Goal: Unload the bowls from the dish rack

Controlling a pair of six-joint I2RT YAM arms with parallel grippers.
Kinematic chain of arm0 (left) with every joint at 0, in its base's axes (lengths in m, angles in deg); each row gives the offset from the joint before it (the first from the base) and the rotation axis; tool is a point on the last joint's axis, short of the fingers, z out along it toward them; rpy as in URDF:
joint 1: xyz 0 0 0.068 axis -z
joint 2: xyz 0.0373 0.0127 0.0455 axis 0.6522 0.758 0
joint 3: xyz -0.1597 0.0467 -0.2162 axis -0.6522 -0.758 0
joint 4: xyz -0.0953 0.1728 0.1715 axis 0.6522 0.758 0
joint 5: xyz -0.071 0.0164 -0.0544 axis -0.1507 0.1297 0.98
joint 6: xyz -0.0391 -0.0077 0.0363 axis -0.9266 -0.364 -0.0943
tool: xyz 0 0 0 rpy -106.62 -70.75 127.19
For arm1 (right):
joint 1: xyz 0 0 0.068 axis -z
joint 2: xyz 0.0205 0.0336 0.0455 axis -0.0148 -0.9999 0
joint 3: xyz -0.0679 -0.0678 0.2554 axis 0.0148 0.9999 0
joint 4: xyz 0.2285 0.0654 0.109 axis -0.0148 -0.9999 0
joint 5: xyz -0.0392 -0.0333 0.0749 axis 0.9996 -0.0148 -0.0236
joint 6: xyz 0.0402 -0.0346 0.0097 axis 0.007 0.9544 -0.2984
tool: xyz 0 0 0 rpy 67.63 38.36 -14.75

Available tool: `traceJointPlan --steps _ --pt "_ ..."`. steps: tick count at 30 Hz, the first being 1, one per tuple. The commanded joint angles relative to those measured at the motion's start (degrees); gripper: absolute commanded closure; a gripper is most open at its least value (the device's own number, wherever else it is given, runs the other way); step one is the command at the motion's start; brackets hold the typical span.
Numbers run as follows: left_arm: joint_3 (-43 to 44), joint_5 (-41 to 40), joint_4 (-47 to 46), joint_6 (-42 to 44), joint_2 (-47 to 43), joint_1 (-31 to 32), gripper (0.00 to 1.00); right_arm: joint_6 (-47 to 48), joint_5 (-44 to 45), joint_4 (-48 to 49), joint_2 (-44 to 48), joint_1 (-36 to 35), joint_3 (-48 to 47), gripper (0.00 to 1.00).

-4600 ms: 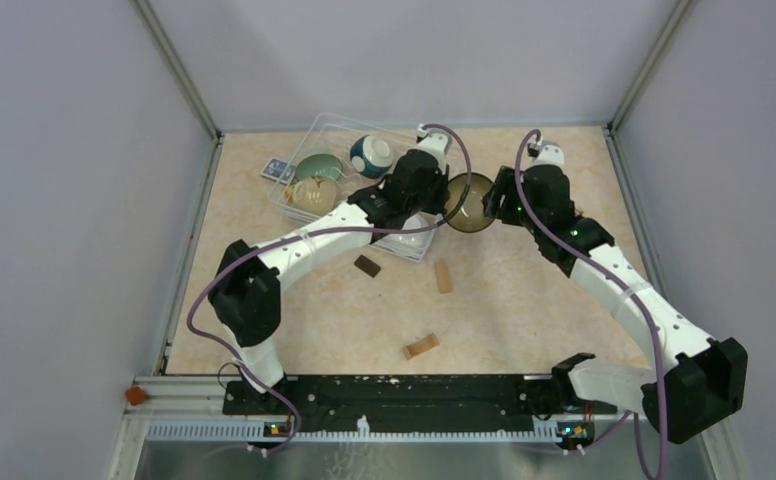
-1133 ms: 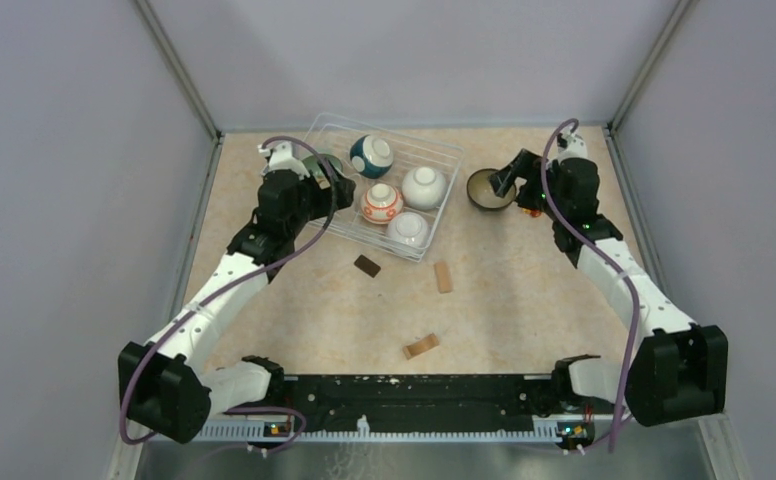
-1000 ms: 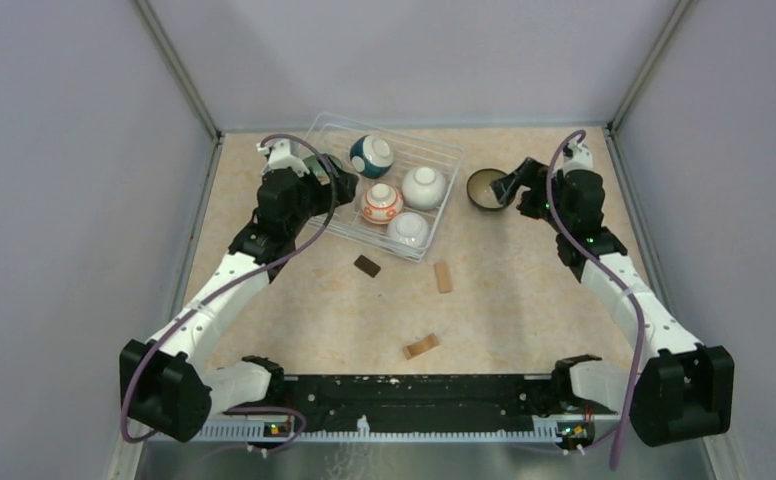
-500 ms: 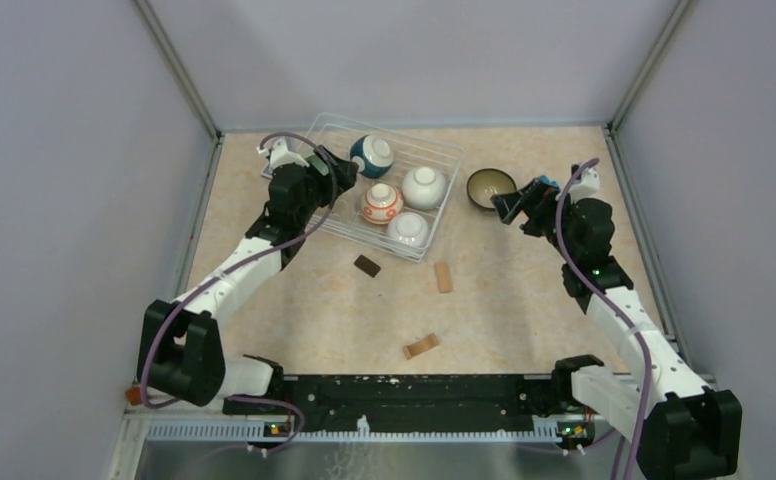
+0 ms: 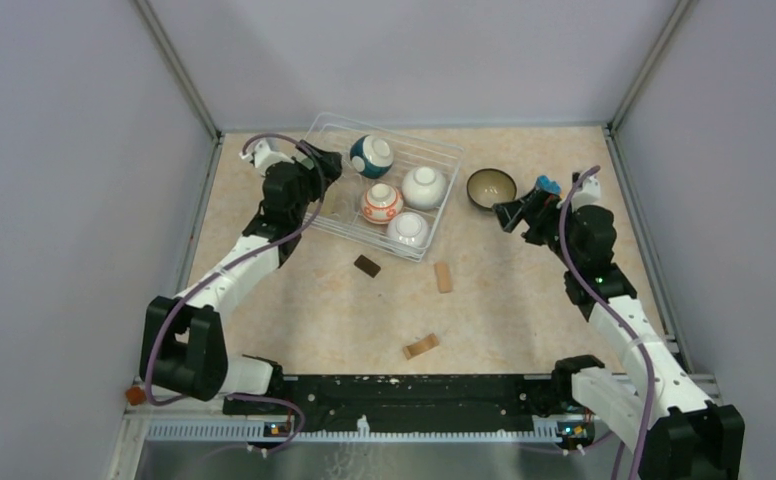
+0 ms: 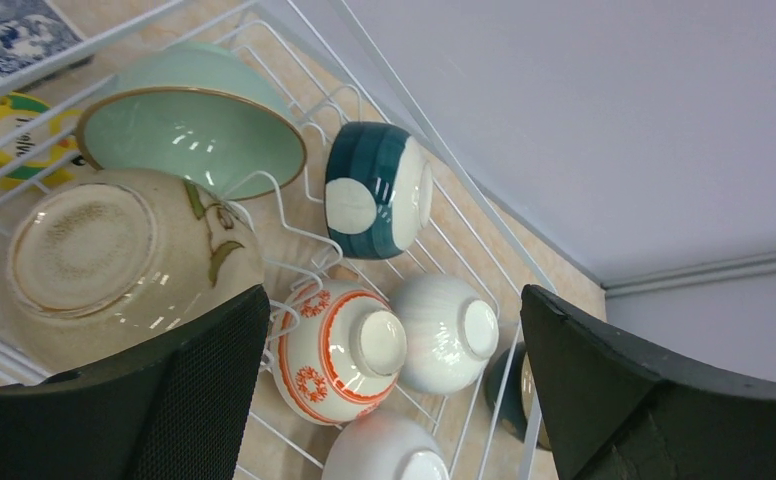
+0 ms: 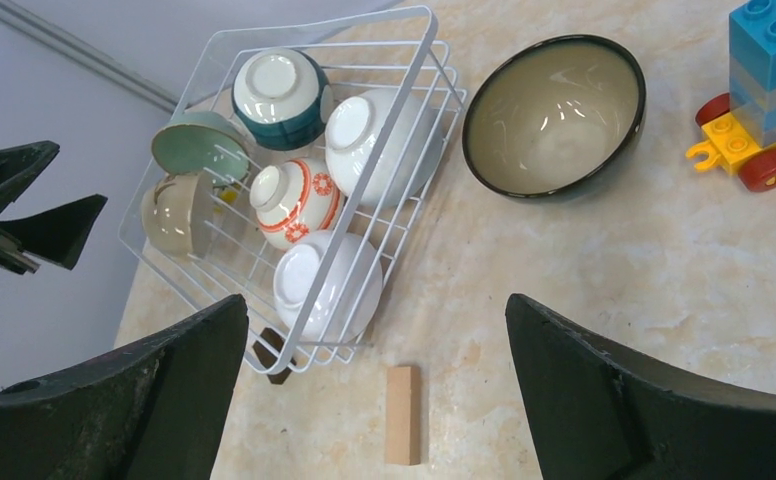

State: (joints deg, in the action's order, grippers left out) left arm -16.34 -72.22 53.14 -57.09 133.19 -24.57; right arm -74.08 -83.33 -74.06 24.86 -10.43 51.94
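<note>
Overall, dish rack (image 7: 384, 60): white wire grid, rectangular, low-sided, on the mottled beige table (image 7: 614, 300).
Bowls in rack: 6 glossy round ceramics, namely 1 pale green (image 6: 189, 120), 1 beige (image 6: 114, 260), 1 teal-and-white (image 6: 379, 190), 1 orange-patterned (image 6: 339, 350), 2 plain white (image 6: 444, 330).
Outside: 1 dark-rimmed bowl (image 7: 554, 115), upright, right of the rack.
Left tool (image 6: 394, 300): spread, empty, over the rack.
Right tool (image 7: 374, 300): spread, empty.

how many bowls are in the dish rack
6 in the dish rack: teal bowl, pale green bowl at the back; beige bowl beside the green; orange-patterned bowl central; white bowl rightmost; second white bowl nearest. Dark bowl sits outside. None look hidden.
</note>
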Motion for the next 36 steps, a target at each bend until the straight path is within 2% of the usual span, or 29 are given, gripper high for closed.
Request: traceJointPlan --steps 1,10,19,25,36 --pt "-1.7 -3.5 -1.0 -4.5 -2.4 -2.1 0.01 1.0 -1.5 0.6 2.4 0.2 1.1 0.01" --pt "-0.7 -0.4 -2.7 -13.2 1.1 -6.8 0.01 0.5 -4.1 2.2 2.3 0.2 1.0 0.02" --pt "-0.1 -4.4 -2.3 -15.7 0.2 -7.0 0.01 0.5 -3.4 3.7 4.3 0.2 3.1 0.03" --pt "3.9 -4.8 1.9 -22.4 2.9 -7.0 0.01 1.5 -3.3 4.2 3.9 0.2 2.9 0.03" --pt "6.0 -5.2 1.8 -30.0 6.9 -7.0 0.02 2.2 -3.0 4.1 4.0 0.2 2.9 0.03"
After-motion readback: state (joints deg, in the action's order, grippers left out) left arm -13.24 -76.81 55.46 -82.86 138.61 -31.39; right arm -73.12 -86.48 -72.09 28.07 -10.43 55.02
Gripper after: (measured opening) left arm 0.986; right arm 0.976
